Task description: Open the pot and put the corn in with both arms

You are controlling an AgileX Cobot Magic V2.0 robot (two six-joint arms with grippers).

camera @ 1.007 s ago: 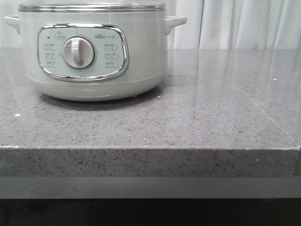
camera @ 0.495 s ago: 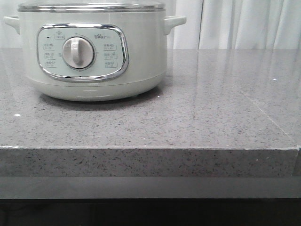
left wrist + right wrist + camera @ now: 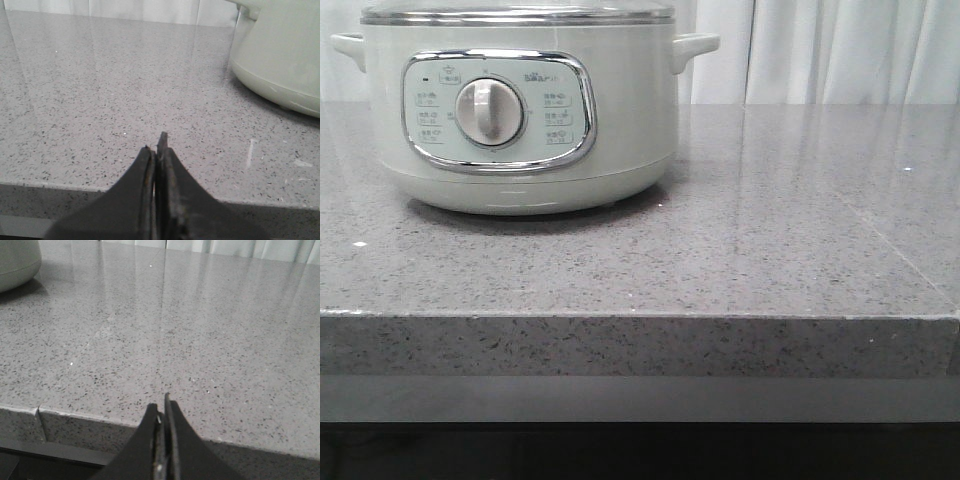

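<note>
One pot (image 3: 525,105) stands on the left part of the grey speckled desk (image 3: 770,240), set back from the front edge, its lid (image 3: 517,13) seated on top with the steel rim showing. On its front sits one chrome-framed control panel (image 3: 498,110) with one round dial (image 3: 489,111) at the middle, and two side handles stick out — one at the left (image 3: 347,45), one at the right (image 3: 694,45). To the right of the pot the desk surface runs back to a pale curtain (image 3: 840,50). No corn shows in any of the three views. Two grippers are seen, each only from its own wrist camera. The left gripper (image 3: 159,141) hangs just off the desk's front edge with its jaws pressed together and nothing between them; the pot's lower wall (image 3: 280,60) lies beyond it, across the desk. The right gripper (image 3: 162,407) hangs likewise off the front edge, jaws pressed together and holding nothing — a sliver of the pot (image 3: 17,262) shows at the far corner of its view.
</note>
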